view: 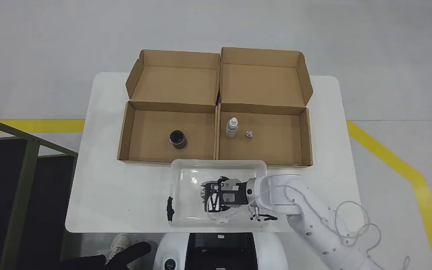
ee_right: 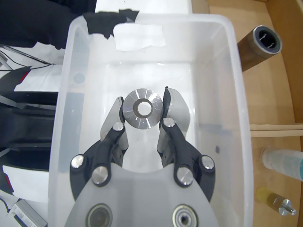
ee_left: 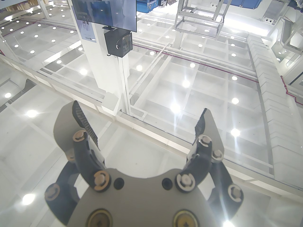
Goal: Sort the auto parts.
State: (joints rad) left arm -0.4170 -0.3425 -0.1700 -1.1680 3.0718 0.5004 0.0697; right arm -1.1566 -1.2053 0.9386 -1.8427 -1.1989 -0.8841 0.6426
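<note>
Right pincer (ee_right: pixel 143 106) squeezes the metal ring (ee_right: pixel 153 117) — lift it straight up, clear of the tub (ee_right: pixel 180 17), toward the boxes (view: pixel 126 131) at twelve o'clock.

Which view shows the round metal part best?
Right wrist view: the round metal part sits clearly between the right gripper's fingers. In the top view that gripper covers it; the left wrist view faces the ceiling.

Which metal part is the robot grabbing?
The flat silver disc with a hole, between the fingers of the right gripper inside the clear bin. The dark cylinder and small bottle sit outside it, untouched.
</note>
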